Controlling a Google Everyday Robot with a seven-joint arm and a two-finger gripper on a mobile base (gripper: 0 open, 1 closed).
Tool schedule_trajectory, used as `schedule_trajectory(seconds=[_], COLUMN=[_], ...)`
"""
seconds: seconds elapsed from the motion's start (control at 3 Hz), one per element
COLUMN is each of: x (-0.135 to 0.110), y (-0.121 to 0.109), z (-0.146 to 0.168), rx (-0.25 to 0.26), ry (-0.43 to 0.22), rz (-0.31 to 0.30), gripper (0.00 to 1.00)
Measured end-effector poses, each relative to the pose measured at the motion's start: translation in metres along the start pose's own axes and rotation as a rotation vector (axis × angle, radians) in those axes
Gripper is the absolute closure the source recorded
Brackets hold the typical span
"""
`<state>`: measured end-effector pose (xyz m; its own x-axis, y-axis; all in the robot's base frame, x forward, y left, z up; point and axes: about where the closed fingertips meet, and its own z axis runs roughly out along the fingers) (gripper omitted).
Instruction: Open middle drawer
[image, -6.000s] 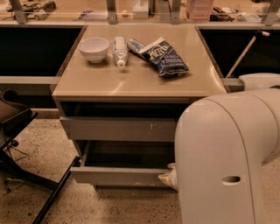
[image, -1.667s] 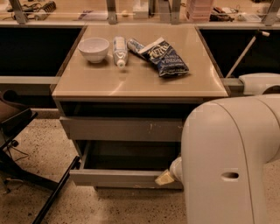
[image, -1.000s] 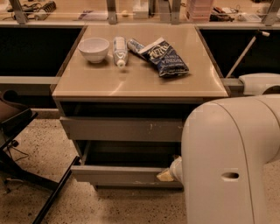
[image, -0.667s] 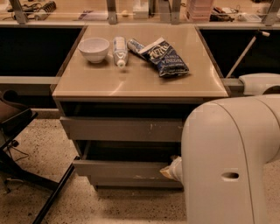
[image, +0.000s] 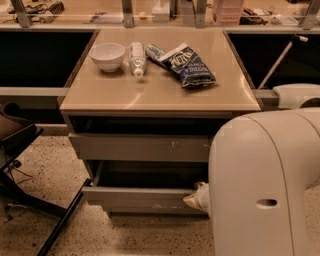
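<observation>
The middle drawer (image: 140, 198) is the plain grey front low on the cabinet, with a faint pale chip on its lower edge. It stands pulled partly out, with a dark gap above it. My gripper (image: 196, 199) shows only as a pale tip at the drawer front's right end. The rest is hidden behind my large white arm (image: 260, 185), which fills the lower right.
Above is the grey front with white scratches (image: 142, 147). The tan cabinet top (image: 100, 92) holds a white bowl (image: 107, 55), a white tube (image: 136, 57) and a blue snack bag (image: 187, 64). A dark chair base (image: 30, 165) stands on the speckled floor at left.
The middle drawer's front slid a little in toward the cabinet, then came slightly out again. The gripper tip stays at its right end. The things on top have not moved.
</observation>
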<state>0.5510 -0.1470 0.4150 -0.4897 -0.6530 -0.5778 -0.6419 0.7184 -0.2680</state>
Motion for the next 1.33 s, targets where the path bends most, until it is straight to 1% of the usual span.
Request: schedule_trajectory(seconds=[0.33,0.67,1.0,1.33], x=[-0.003,0.014,0.009,0.023], y=[-0.002,0.01,0.008,0.015], z=[-0.005,-0.013,-0.019,-0.024], rx=[0.0,0.012,0.012,0.006], ry=[0.0,0.0,0.001,0.02], rz=[0.0,0.011,0.011,0.022], gripper=[1.0,1.0,1.0,1.0])
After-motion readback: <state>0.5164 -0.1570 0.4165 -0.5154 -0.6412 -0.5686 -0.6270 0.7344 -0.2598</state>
